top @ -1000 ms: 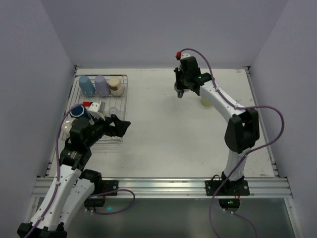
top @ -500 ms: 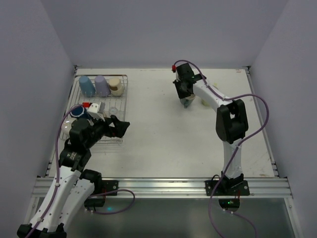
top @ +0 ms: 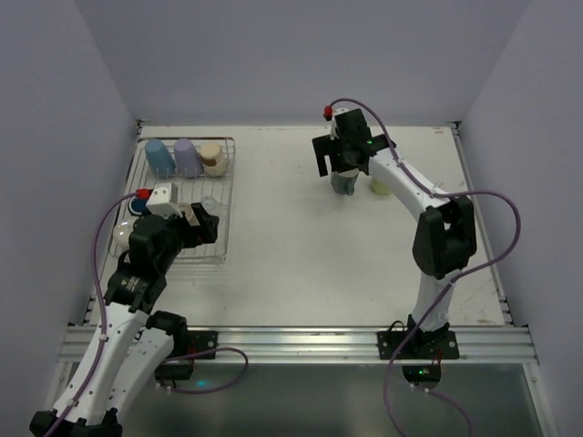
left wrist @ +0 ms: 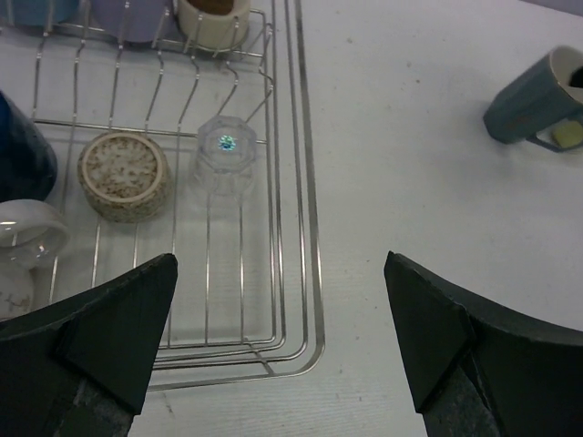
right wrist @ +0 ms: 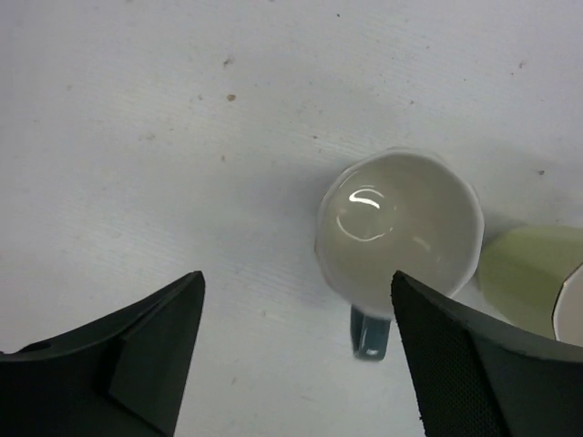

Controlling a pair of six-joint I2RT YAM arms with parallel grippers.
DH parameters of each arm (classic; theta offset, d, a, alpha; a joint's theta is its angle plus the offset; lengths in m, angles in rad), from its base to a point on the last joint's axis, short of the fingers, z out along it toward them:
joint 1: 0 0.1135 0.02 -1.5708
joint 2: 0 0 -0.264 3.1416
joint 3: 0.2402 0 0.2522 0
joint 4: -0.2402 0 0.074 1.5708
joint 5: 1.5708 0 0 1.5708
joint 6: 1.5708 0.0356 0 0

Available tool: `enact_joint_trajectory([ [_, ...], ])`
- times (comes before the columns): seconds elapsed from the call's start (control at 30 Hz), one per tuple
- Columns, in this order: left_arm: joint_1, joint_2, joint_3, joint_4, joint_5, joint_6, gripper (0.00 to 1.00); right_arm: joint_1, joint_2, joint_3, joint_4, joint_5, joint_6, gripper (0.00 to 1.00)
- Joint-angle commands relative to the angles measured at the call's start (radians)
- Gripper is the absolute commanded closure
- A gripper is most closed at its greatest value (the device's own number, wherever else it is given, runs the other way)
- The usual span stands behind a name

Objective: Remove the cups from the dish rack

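Your right end effector (right wrist: 297, 278) hangs released over the grey mug (right wrist: 399, 228), which sits upright on the bench (right wrist: 137, 137) right of centre, just beside the yellow-green cup (right wrist: 524, 273). Rise crookedly and you may clip its rim, toppling both.

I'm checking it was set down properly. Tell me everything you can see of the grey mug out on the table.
The grey mug stands upright on the white table, mouth up. It is blue-grey outside, glossy pale cream and empty inside, ceramic-looking, with one small handle. The pale yellow-green cup sits close beside it; whether they touch is unclear. The open right gripper hovers above, not holding it.
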Motion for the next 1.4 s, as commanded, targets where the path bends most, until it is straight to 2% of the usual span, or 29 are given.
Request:
enact_joint_trajectory([
  [0.0, 0.0, 0.001, 0.091, -0.074, -0.193, -0.042, 0.0, -0.004, -0.247, -0.113, 0.149, -0.137, 0.077, 0.08],
  [0.1, 0.0, -0.015, 0.133, -0.143, -0.357, -0.065, 0.0, -0.003, -0.367, -0.303, 0.301, -0.225, 0.129, 0.01],
  [0.13, 0.0, -0.026, 0.142, -0.167, -0.435, -0.069, 0.0, -0.004, -0.428, -0.339, 0.322, -0.275, 0.134, 0.01],
  [0.27, 0.0, -0.017, 0.16, -0.206, -0.595, -0.097, 0.0, -0.003, -0.506, -0.469, 0.382, -0.323, 0.14, 0.01],
  [0.53, 0.033, 0.122, 0.153, -0.232, -0.722, -0.229, 0.0, -0.004, -0.539, -0.492, 0.376, -0.351, 0.123, 0.01],
  [0.8, 0.184, 0.222, 0.186, -0.254, -0.753, -0.211, 0.0, -0.003, -0.539, -0.486, 0.375, -0.406, 0.108, 0.02],
  [0.97, 0.328, 0.282, 0.167, -0.183, -0.595, -0.138, 0.0, -0.003, -0.55, -0.492, 0.384, -0.457, 0.106, 0.02],
  [1.2, 0.362, 0.313, 0.134, -0.151, -0.598, -0.129, 0.0, 0.028, -0.544, -0.48, 0.367, -0.481, 0.085, 0.02],
  [1.37, 0.4, 0.375, 0.128, -0.105, -0.529, -0.103, 0.0, 0.069, -0.546, -0.472, 0.364, -0.466, 0.066, 0.02],
])
